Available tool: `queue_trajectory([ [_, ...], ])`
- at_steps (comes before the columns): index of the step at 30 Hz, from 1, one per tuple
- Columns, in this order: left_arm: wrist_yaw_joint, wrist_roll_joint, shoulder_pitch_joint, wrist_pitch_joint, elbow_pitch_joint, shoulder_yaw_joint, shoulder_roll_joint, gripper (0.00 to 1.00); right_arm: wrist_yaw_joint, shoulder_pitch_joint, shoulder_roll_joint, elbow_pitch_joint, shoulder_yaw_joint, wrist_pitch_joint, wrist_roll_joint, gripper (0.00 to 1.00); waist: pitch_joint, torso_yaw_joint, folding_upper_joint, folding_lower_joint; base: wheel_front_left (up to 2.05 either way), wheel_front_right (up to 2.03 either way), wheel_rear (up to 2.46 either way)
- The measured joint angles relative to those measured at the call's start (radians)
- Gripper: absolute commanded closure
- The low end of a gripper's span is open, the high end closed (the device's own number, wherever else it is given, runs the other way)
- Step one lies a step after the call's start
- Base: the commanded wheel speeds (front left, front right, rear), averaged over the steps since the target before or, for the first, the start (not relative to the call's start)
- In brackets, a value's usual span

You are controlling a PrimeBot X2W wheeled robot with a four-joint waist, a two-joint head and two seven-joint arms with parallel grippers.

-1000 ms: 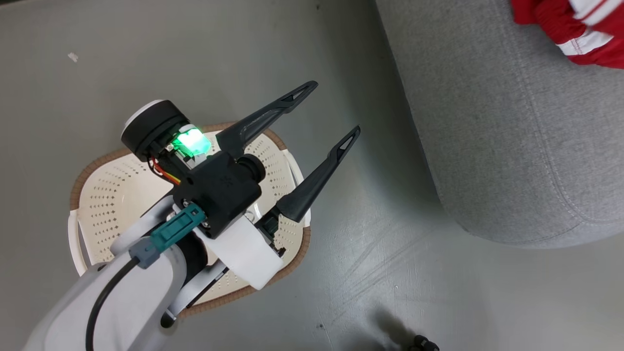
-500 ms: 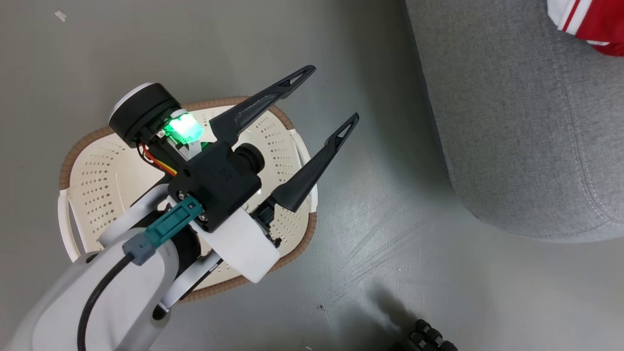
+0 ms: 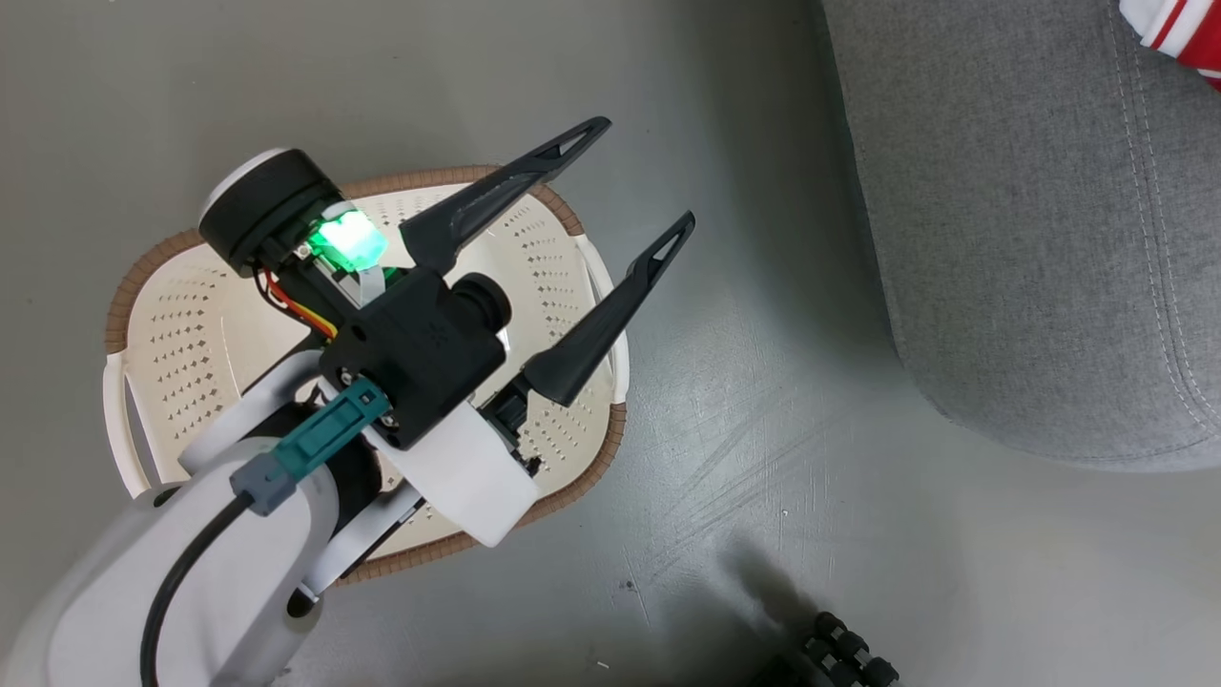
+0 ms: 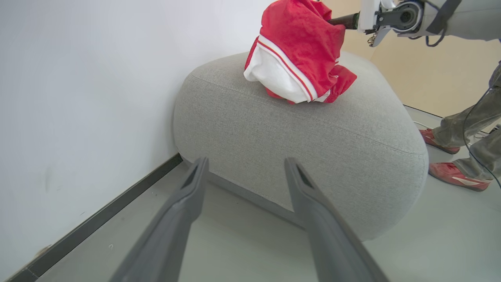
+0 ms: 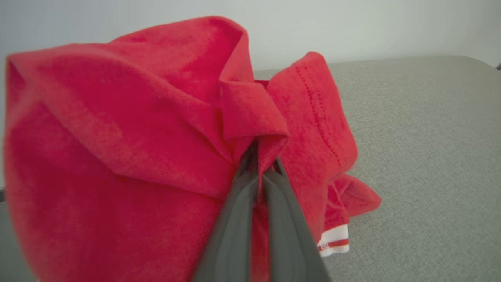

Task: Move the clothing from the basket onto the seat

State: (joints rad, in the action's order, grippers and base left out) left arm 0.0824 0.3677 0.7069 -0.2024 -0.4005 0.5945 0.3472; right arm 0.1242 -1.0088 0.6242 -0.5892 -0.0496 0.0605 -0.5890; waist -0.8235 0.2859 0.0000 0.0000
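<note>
My left gripper (image 3: 641, 176) hangs open above the cream-white basket (image 3: 191, 315), its fingers reaching past the brown rim toward the seat (image 3: 1030, 239). The arm hides part of the basket; no cloth shows in the rest. In the left wrist view the left gripper (image 4: 246, 164) is open with nothing between its fingers, facing the grey seat (image 4: 313, 129). The red and white clothing (image 4: 301, 51) hangs bunched with its lower end on the seat top, held from the upper right by my right gripper (image 4: 346, 20). My right gripper (image 5: 260, 164) is shut on the clothing (image 5: 137, 137). A corner of the clothing (image 3: 1178, 33) shows at top right.
A person's legs and red shoes (image 4: 450, 172) stand on the floor beyond the seat. A white wall with a dark skirting board (image 4: 105, 219) runs beside the seat. A dark ribbed object (image 3: 830, 658) sits at the bottom edge on the grey floor.
The head camera has swung, so the seat and clothing slide toward the top right of the picture. My left gripper stays open over the basket.
</note>
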Motion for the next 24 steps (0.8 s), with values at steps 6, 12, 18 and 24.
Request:
queue_trajectory([
  [6,0.001,0.0,0.002,0.001,0.008,-0.001,0.003,0.0,0.0,-0.003,-0.01,-0.009,-0.007,0.0,-0.002,0.0,0.002,0.006,0.0,0.0,0.0,0.0,0.0],
  [12,0.001,0.0,0.002,0.012,0.02,-0.009,0.008,0.0,0.0,0.0,-0.011,-0.015,-0.01,0.003,-0.008,0.0,0.014,0.013,0.0,0.0,0.0,0.0,0.0],
  [18,0.0,0.0,0.002,0.029,0.034,-0.032,0.015,0.0,0.0,0.03,-0.011,-0.001,-0.012,0.045,-0.005,0.0,0.034,0.018,0.0,0.0,0.0,0.0,0.0],
  [24,-0.009,0.0,-0.004,0.059,0.049,-0.053,0.023,0.0,0.0,0.059,-0.02,0.077,-0.036,0.082,0.012,0.0,0.063,0.021,0.0,0.0,0.0,0.0,0.0],
])
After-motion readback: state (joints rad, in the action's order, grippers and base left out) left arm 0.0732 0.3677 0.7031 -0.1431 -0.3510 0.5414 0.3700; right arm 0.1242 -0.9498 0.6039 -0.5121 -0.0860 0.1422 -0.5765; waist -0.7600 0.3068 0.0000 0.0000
